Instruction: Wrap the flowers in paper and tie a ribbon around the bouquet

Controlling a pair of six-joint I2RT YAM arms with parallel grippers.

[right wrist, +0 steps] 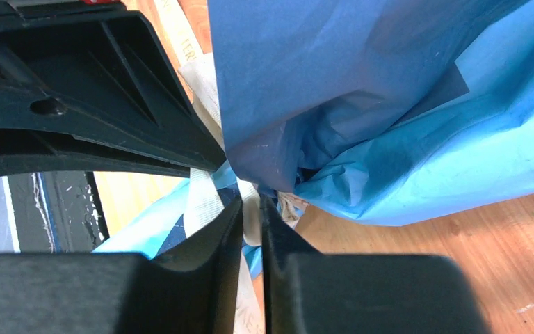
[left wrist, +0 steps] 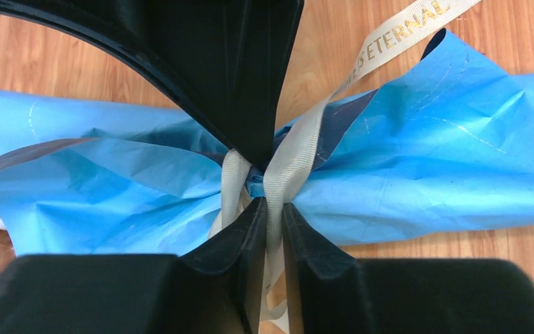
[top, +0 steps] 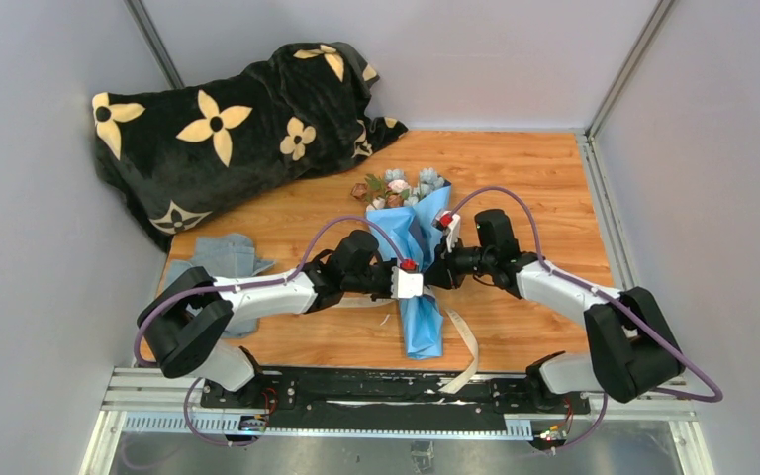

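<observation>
Tightening the ribbon knot is the step in hand, by my reading. Entries from my left:

- Black plush blanket with cream flower prints (top: 228, 119), far corner; crumpled grey-blue cloth (top: 223, 255) in front of it. Neither concerns me.
- Left gripper (left wrist: 272, 209): fingers pinched together on one strand of the long beige satin ribbon (left wrist: 299, 146), at the bundle's waist.
- Bouquet (top: 422, 332): small pale artificial flowers (top: 401, 188) in a thin light-blue paper sheet (left wrist: 424, 160), lying mid-way across the orange wooden table (top: 515, 188), blooms away from the arm bases.
- Right gripper (right wrist: 252, 209): fingers clamped on the other strand, against the paper.
- Handling note: I would draw both strands outward evenly and level. That should cinch the knot without tearing the paper or dragging the bouquet sideways.
</observation>
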